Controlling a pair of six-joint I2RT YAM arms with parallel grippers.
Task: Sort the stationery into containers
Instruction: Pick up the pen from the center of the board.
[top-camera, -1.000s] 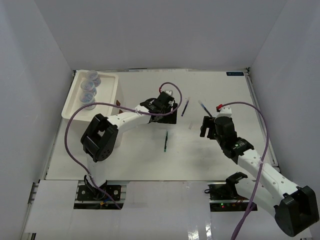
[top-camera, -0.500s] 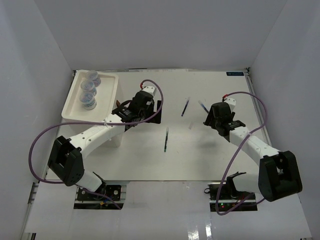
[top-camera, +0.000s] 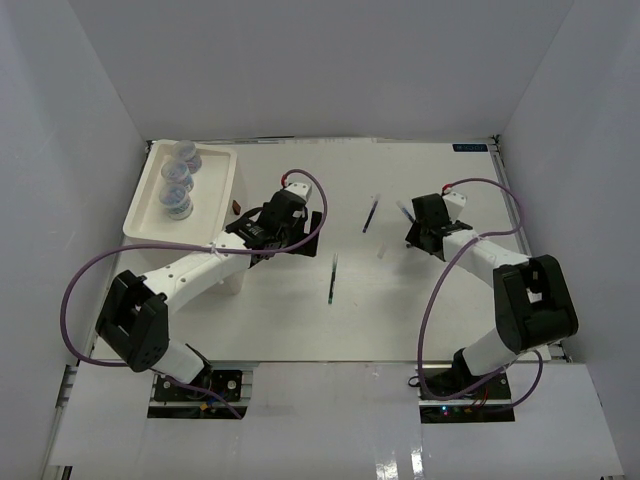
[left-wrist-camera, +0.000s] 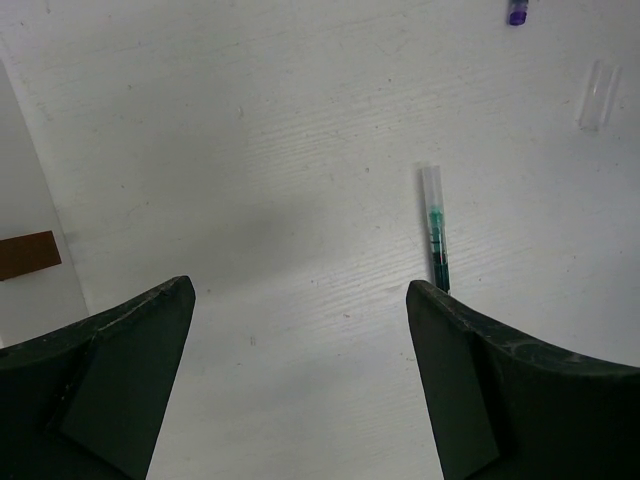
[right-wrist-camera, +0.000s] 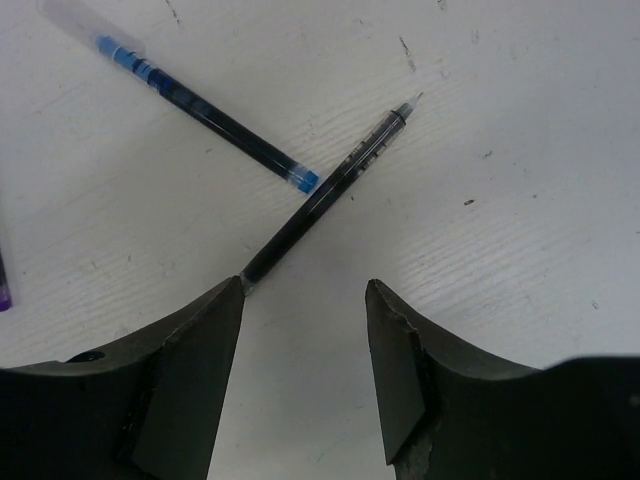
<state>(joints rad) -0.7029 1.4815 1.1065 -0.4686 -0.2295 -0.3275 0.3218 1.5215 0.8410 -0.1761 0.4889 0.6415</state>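
Top view of a white table (top-camera: 300, 320) with two robot arms reaching in from 6 o'clock. At 10 o'clock stands the white box unit (top-camera: 228, 200). Its top tray (top-camera: 140, 205) holds three clear lidded jars (top-camera: 178, 180) in a row. A brown knob (top-camera: 236, 206) shows on the box's right face.

The left gripper (top-camera: 295, 232) hovers just right of the box with its jaws spread wide and nothing between them. In its wrist view, the left gripper (left-wrist-camera: 300, 300) frames bare table. A green pen (left-wrist-camera: 436, 235) lies at 3 o'clock, just beyond the right fingertip. In the top view the green pen (top-camera: 333, 277) lies near the table's middle.

The right gripper (top-camera: 422, 232) is low over the table at 2 o'clock. In its wrist view, the right gripper (right-wrist-camera: 305, 290) has its jaws partly apart and grips nothing. A dark pen (right-wrist-camera: 320, 195) slants up toward 1 o'clock from the left fingertip; whether it touches that finger cannot be told. A blue pen (right-wrist-camera: 190, 95) lies at 11 o'clock, its end just beside the dark pen.

A purple-tipped pen (top-camera: 370, 213) lies between the two grippers, with what looks like a loose clear cap (top-camera: 383, 252) at its 5 o'clock.
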